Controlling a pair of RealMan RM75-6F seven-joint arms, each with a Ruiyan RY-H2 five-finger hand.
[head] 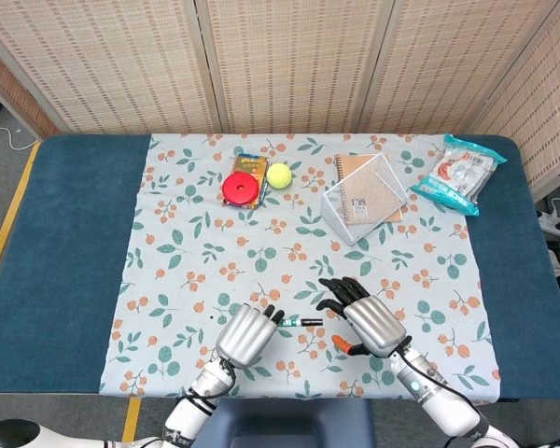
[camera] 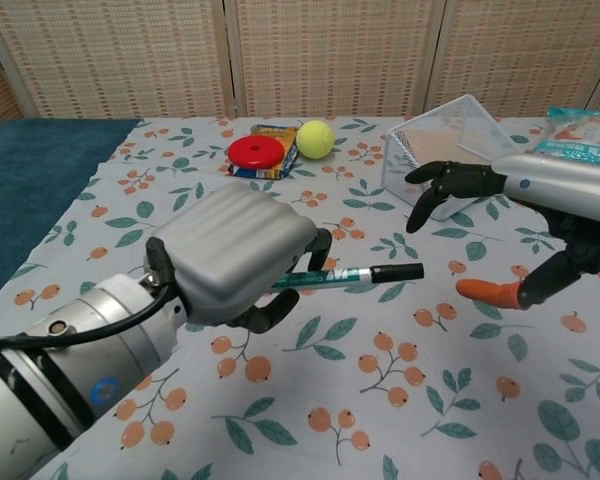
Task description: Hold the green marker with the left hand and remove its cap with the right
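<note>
Green marker (camera: 345, 275) sits clenched in left hand (camera: 235, 262); spread right hand (camera: 520, 215) should pinch black cap (camera: 398, 271) at three o'clock

Left hand (camera: 242, 255): ribbed silver shell, satin metal look, w/ matt black fingers. Green marker (camera: 348, 274): smooth glossy plastic. Bench (head: 70, 243): matt blue fabric under printed cloth (head: 215, 243). Basket (camera: 450, 160): fine wire mesh. Snack pack (head: 458, 174): shiny plastic film. Screens (head: 289, 56) behind: woven reed.

The left hand (camera: 235, 255) covers the rear of the green marker (camera: 355, 274), and the chest view's right edge cuts off the right hand (camera: 540, 215) beyond it.
</note>
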